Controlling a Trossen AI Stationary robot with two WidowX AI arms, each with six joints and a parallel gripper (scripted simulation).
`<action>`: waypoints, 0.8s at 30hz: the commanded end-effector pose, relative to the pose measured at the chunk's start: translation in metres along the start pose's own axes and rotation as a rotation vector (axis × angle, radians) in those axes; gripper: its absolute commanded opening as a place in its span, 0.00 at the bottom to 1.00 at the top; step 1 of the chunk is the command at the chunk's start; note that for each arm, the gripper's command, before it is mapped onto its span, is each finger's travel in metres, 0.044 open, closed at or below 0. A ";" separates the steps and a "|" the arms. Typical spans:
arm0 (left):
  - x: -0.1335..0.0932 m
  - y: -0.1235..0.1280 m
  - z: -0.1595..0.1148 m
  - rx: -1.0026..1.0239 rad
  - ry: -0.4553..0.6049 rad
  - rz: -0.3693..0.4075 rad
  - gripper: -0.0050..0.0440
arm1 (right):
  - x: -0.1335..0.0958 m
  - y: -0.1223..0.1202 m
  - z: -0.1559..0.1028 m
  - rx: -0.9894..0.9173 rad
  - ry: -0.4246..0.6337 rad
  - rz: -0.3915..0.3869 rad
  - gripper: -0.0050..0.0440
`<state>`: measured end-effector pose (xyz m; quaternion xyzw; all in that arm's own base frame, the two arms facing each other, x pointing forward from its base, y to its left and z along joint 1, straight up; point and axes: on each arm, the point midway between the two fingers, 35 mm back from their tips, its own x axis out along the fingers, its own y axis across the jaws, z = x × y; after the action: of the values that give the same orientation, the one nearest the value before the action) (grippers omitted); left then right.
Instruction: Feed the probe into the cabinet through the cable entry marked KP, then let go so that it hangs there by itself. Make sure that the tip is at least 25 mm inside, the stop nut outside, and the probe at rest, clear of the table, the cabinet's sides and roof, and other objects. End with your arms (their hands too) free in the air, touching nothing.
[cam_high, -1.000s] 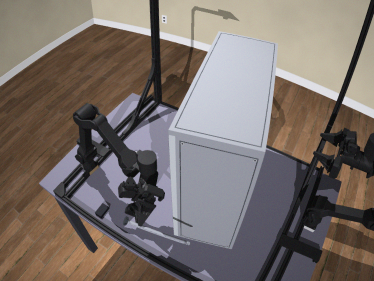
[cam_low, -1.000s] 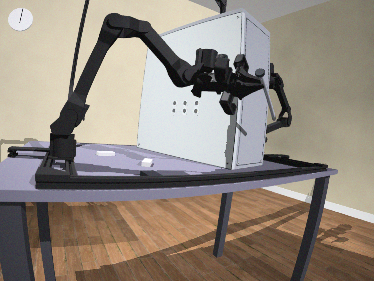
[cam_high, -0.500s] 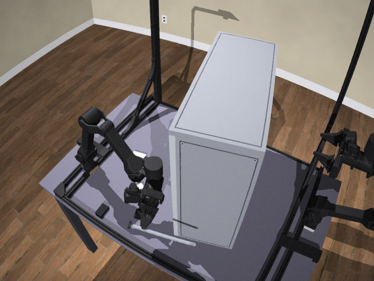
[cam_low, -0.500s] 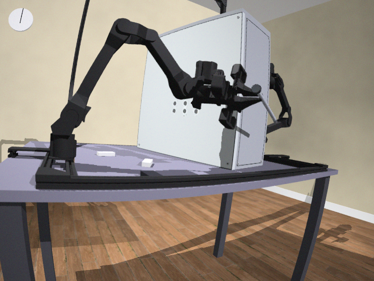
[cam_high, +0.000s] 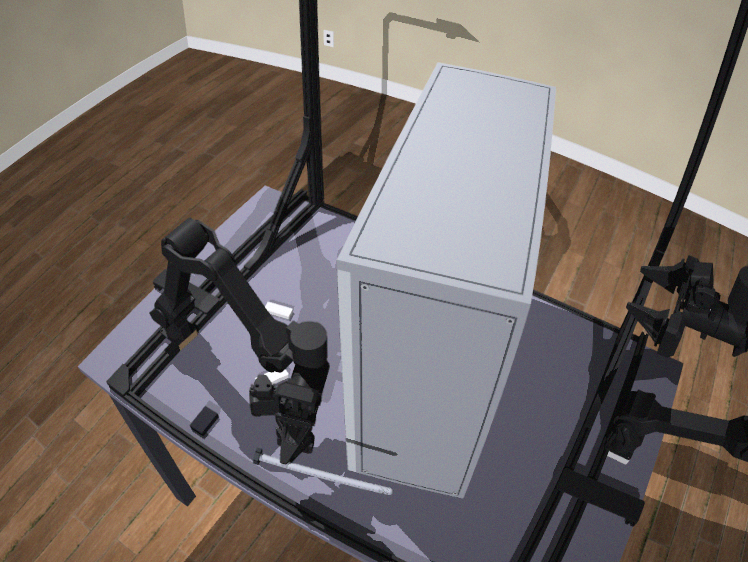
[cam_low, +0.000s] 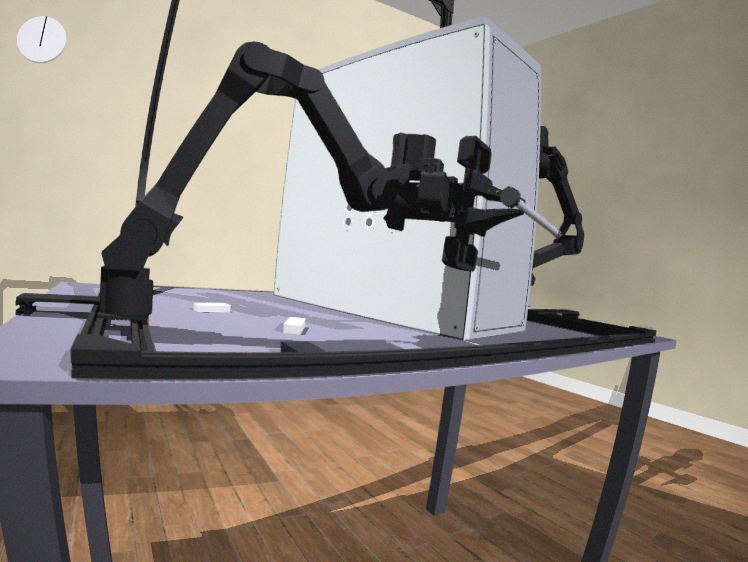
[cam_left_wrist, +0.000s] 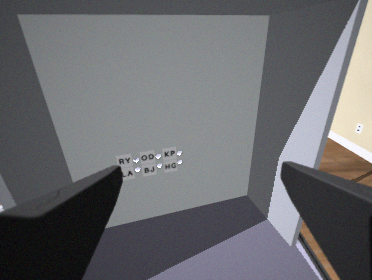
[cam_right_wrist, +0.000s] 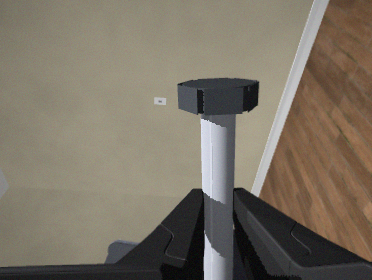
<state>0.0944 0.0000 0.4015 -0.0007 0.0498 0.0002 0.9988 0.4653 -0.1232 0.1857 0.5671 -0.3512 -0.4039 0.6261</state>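
We see the pale, slender probe (cam_high: 326, 473) (cam_low: 539, 220) (cam_right_wrist: 218, 170) held aloft outside the cabinet (cam_high: 435, 386) (cam_low: 374, 108) (cam_left_wrist: 160, 75), above the near edge of the counter (cam_high: 513, 423) (cam_low: 302, 392) (cam_left_wrist: 225, 255), clasped by the right end effector (cam_high: 287, 459) (cam_low: 513, 205) (cam_right_wrist: 217, 198) just below its dark, faceted stop nut (cam_high: 258, 456) (cam_low: 509, 196) (cam_right_wrist: 218, 97). The rod is smooth, straight and round. Our left end effector (cam_high: 636, 287) (cam_left_wrist: 200, 171), released and well apart from it, faces labels reading RY, OD, KP (cam_left_wrist: 170, 153), then LA, BJ, HG.
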 end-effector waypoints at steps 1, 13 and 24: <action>0.000 0.000 0.000 0.001 0.000 0.000 1.00 | 0.008 -0.007 0.014 0.047 -0.052 0.001 0.10; 0.000 0.000 0.000 0.001 0.000 0.000 1.00 | 0.015 -0.008 0.031 0.111 -0.107 0.012 0.10; 0.000 0.000 0.000 0.001 0.000 0.000 1.00 | 0.015 -0.008 0.031 0.111 -0.107 0.012 0.10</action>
<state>0.0944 0.0000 0.4015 -0.0007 0.0498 0.0002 0.9988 0.4439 -0.1499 0.1811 0.5755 -0.4069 -0.4099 0.5789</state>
